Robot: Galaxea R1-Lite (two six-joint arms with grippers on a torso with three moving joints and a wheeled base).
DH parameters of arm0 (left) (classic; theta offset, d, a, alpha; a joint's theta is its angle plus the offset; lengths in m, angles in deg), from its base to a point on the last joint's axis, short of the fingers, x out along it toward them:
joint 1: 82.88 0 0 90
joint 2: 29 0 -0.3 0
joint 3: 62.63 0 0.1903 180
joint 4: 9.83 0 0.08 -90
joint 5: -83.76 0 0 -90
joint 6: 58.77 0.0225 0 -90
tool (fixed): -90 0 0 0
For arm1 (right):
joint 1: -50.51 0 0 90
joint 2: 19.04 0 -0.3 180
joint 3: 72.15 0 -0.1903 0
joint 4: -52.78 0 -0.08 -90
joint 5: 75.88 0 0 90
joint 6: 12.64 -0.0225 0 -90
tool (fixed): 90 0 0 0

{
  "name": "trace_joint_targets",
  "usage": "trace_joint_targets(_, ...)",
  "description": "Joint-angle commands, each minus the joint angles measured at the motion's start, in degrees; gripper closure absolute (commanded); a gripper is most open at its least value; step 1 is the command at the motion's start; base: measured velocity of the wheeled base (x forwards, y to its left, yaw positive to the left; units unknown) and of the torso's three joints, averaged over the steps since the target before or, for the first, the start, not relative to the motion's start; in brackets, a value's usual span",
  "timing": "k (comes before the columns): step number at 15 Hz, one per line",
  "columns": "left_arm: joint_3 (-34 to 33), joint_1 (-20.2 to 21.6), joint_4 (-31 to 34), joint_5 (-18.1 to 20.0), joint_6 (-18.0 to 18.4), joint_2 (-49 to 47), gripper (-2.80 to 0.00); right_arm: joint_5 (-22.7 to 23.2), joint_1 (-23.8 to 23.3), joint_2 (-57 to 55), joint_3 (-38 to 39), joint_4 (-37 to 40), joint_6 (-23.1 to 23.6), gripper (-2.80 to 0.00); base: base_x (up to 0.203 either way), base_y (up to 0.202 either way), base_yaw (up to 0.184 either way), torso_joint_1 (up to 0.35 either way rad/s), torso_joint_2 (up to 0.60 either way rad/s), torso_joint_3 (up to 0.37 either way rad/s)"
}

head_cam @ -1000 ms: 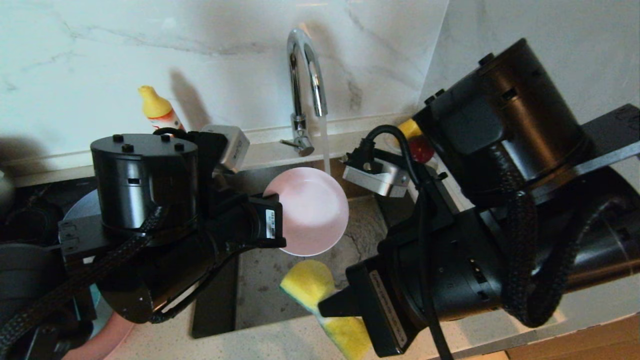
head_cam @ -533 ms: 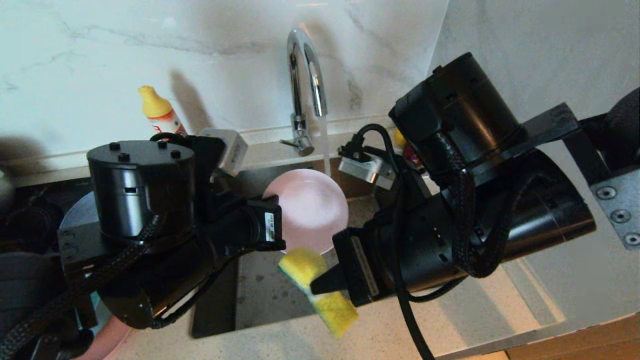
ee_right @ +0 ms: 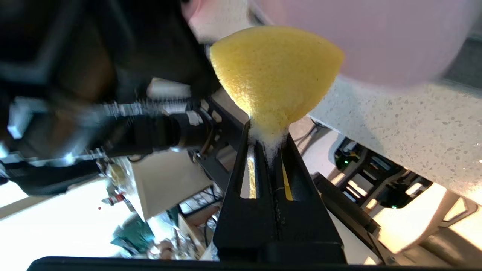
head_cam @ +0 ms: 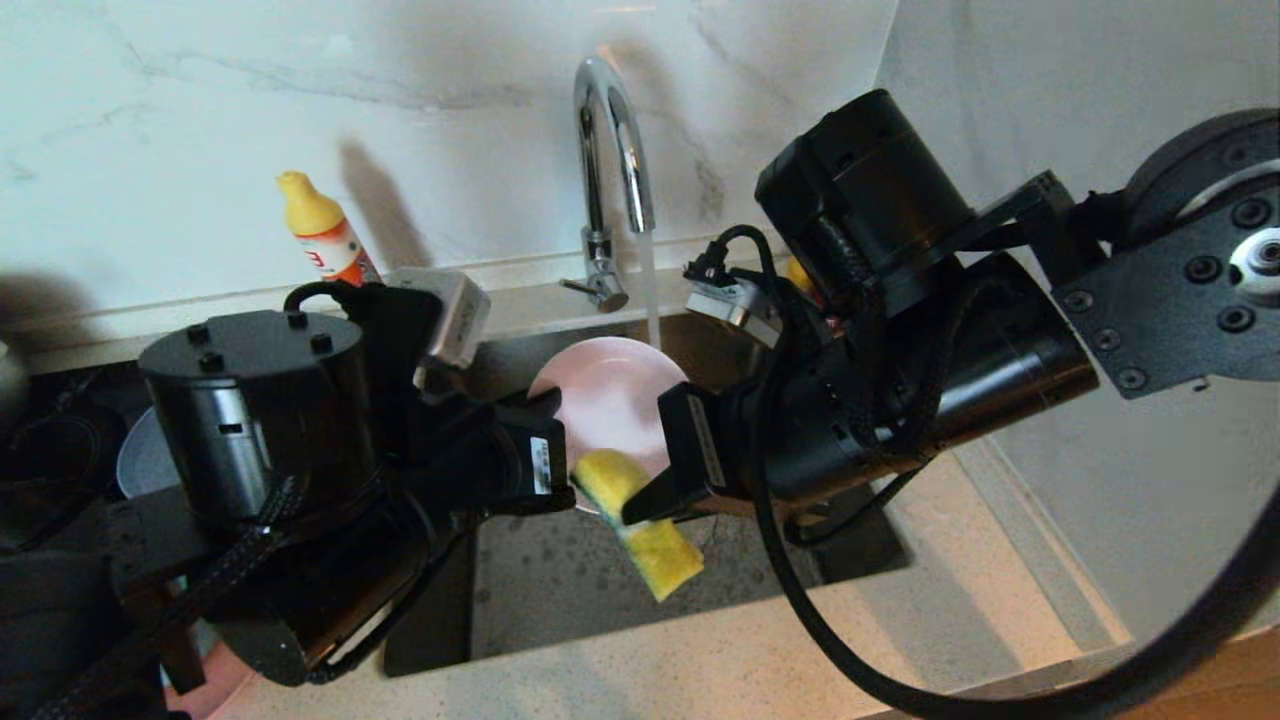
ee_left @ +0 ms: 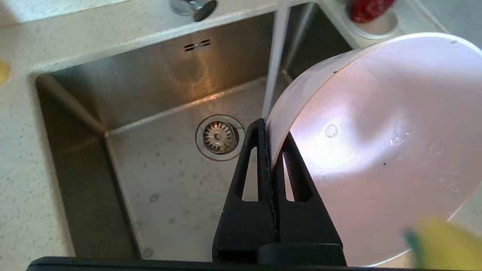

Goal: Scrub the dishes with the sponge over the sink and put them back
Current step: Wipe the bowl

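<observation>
My left gripper [head_cam: 550, 402] is shut on the rim of the pale pink-white bowl [head_cam: 612, 400] and holds it tilted over the sink [head_cam: 560, 590], beside the running water. In the left wrist view the fingers [ee_left: 260, 131] pinch the bowl [ee_left: 376, 150] wall, one inside and one outside. My right gripper [head_cam: 642, 508] is shut on the middle of the yellow sponge [head_cam: 640, 525], whose upper end meets the bowl's lower rim. The right wrist view shows the sponge [ee_right: 275, 71] bulging out of the shut gripper [ee_right: 269, 131], close under the bowl [ee_right: 369, 37].
The faucet [head_cam: 610, 150] pours a thin stream into the sink above the drain [ee_left: 217, 137]. A yellow-capped bottle [head_cam: 320, 230] stands on the back ledge. A blue-grey plate [head_cam: 140, 460] lies at the left behind my left arm. A saucer with red fruit [ee_left: 371, 11] sits at the sink's far corner.
My right arm has carried the sponge away from the front counter edge to the bowl's lower rim. The left arm has held the bowl almost still over the sink.
</observation>
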Motion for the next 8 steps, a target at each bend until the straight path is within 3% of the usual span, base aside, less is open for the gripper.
trace_joint_targets(1, -1.99, -1.09, -2.88, -0.08, 1.05, -0.4, 0.0, 0.17, -0.55, -2.27, -1.92, 0.21, -1.53, 0.0, 0.0, 0.0, 0.0, 0.0, 0.0, 0.0)
trace_joint_targets(8, -5.09, -1.54, -6.13, -0.08, 2.2, -0.22, 0.0, 0.17, -3.16, -4.71, -7.15, 3.95, -4.1, 0.0, 0.0, 0.0, 0.0, 0.0, 0.0, 0.0)
